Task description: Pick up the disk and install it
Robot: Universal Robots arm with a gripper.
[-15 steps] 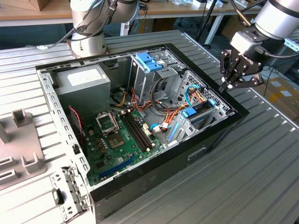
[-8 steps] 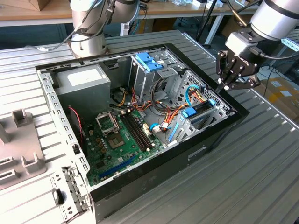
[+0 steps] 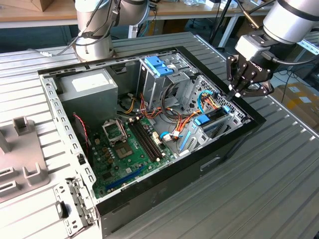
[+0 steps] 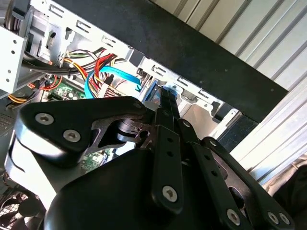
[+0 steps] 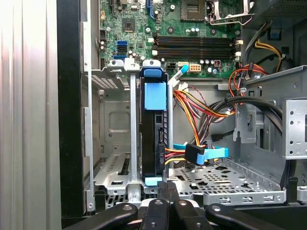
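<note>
While the gripper (image 3: 234,92) hangs just above the drive bay at the edge of the open computer case (image 3: 219,164), its fingers are drawn together with nothing held between them, the tips sitting right over the end of the disk (image 5: 153,139). In the first wrist view the disk stands on edge inside the metal drive cage (image 5: 112,143), blue rail tabs at both ends and its top flush with the cage lip, so I'd judge it fully slid home. A blue data cable (image 5: 204,154) and a bundle of red, yellow and black power wires (image 5: 192,110) reach the disk's side; whether the plugs are seated I cannot tell. By my reckoning the picking up is over and the installing is at or near its finish, with the gripper perhaps pressing or about to let be.

Beyond the cage, deeper in the case, lie the green motherboard (image 3: 124,149), the grey power supply (image 3: 92,89) and a second cage with a light-blue top (image 3: 159,67). The case lies on its side on a ribbed grey metal table (image 3: 259,189); wooden workbenches (image 3: 30,15) stand behind the case.
</note>
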